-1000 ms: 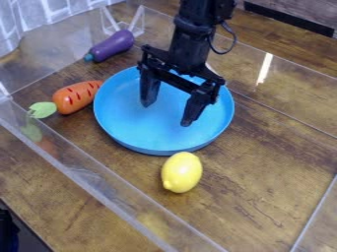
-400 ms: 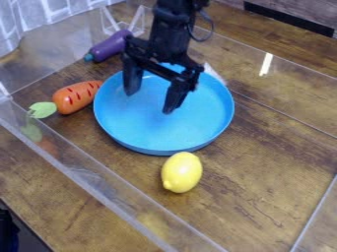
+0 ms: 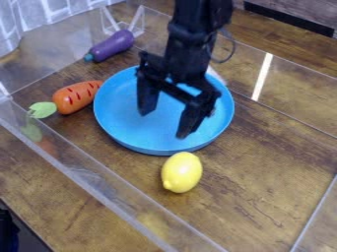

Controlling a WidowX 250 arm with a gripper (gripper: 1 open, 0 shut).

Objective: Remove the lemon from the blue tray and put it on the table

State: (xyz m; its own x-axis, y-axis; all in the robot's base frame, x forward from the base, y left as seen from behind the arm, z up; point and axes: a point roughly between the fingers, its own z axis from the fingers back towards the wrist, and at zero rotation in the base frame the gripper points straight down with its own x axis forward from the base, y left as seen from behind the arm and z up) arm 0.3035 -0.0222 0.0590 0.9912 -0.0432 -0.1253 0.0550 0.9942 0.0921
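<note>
Lemon found outside the tray; hand spread and unloaded

Nearest the viewer, the lemon point(image 3: 182, 172) lies on its side on the surface point(image 3: 258, 202), just outside the near rim of the blue tray point(image 3: 113, 137). Whether it touches that rim cannot be determined. It is borne by the wood and appears settled, its long flank giving it a broad rest; being smooth and oval, it could roll if nudged. The clear plastic edging point(image 3: 99, 187) along the left edge of the surface would probably check a roll that way.

Next, the tray sits flat, well inside the edges of the surface. The carrot point(image 3: 77, 96) lies outside its left rim, toward the left edge of the surface, leaving the lemon's place unobstructed.

Above the tray, the hand point(image 3: 166, 123) points downward with its fingers wide apart and nothing between them. It is somewhat blurred. The lemon is outside its reach between the fingers and needs no support from it.

Farthest back, the eggplant point(image 3: 109, 46) lies beyond the tray toward the far left corner of the surface, apart from the work.

Finding: the required placement appears not yet met. The next move should call for bringing the hand down to the lemon, avoiding a knock to rim or fruit.
</note>
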